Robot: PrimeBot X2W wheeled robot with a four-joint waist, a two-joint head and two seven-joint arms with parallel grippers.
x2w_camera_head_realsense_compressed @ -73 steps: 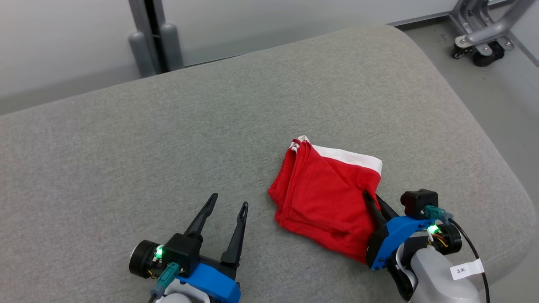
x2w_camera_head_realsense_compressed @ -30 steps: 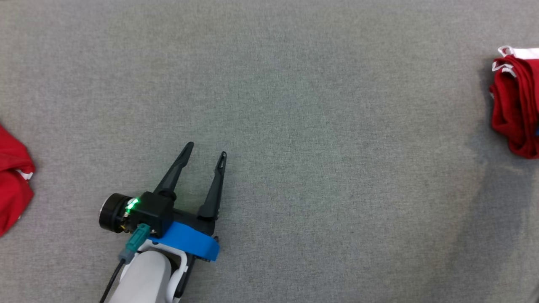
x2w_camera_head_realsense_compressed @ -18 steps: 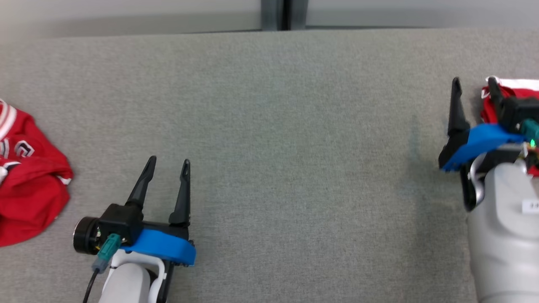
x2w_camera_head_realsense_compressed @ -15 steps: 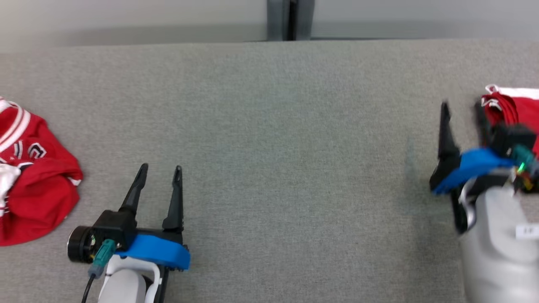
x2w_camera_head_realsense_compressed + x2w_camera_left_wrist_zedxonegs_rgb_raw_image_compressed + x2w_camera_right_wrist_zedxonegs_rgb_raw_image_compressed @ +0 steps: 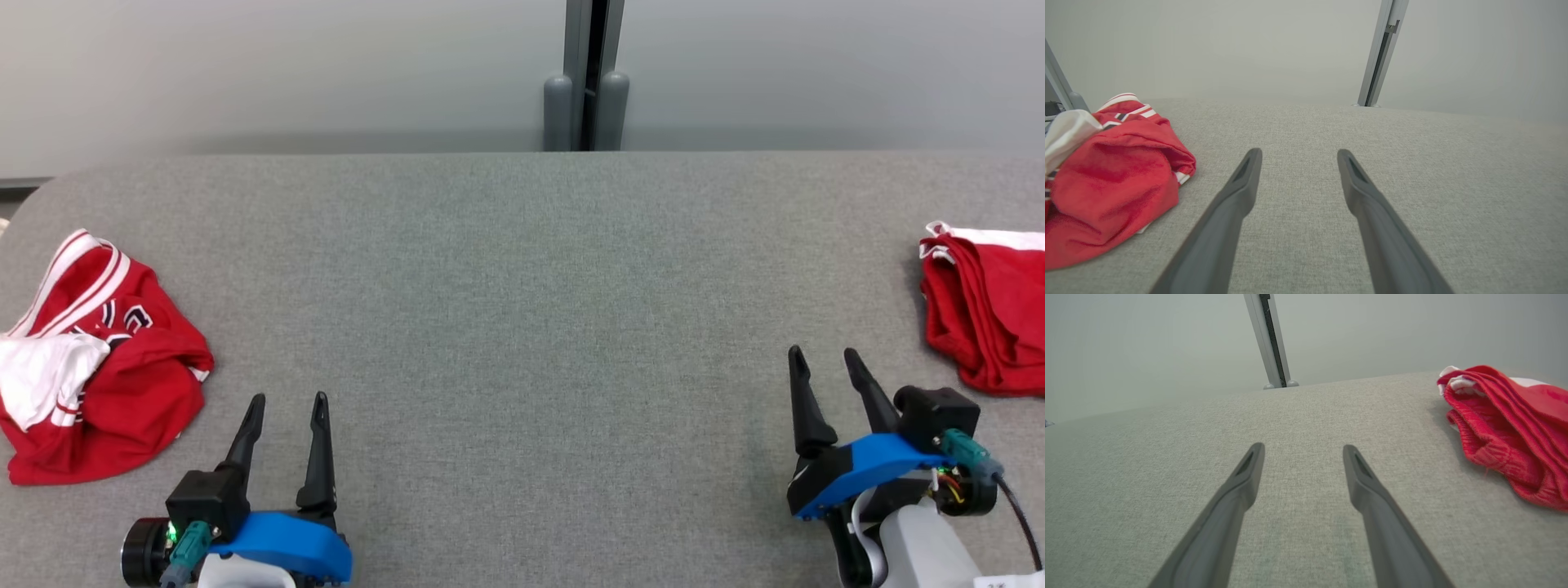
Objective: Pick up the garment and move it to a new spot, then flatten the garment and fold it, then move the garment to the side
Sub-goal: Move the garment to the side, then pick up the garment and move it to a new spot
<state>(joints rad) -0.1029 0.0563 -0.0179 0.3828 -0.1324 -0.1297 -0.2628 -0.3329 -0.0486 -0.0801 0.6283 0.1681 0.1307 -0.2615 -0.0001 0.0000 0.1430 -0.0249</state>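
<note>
Grey woven surface point(image 5: 522, 327), folded red garment point(image 5: 984, 327), crumpled striped jersey point(image 5: 106, 384), left hand point(image 5: 289, 398), right hand point(image 5: 821, 352) both spread

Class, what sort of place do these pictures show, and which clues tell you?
Probably a robot test lab: a grey fabric-covered table, a bare pale wall, a crumpled red jersey and a folded red garment.

A broad table point(image 5: 522, 310) covered in grey woven cloth spreads wide, its far left corner rounded. Behind the table's far edge, about midway along, a grey metal post point(image 5: 586, 65) rises upright, with two short round-topped grey cylinders point(image 5: 558, 114) flanking its foot. A plain pale wall point(image 5: 269, 73) stands behind the table.
</note>
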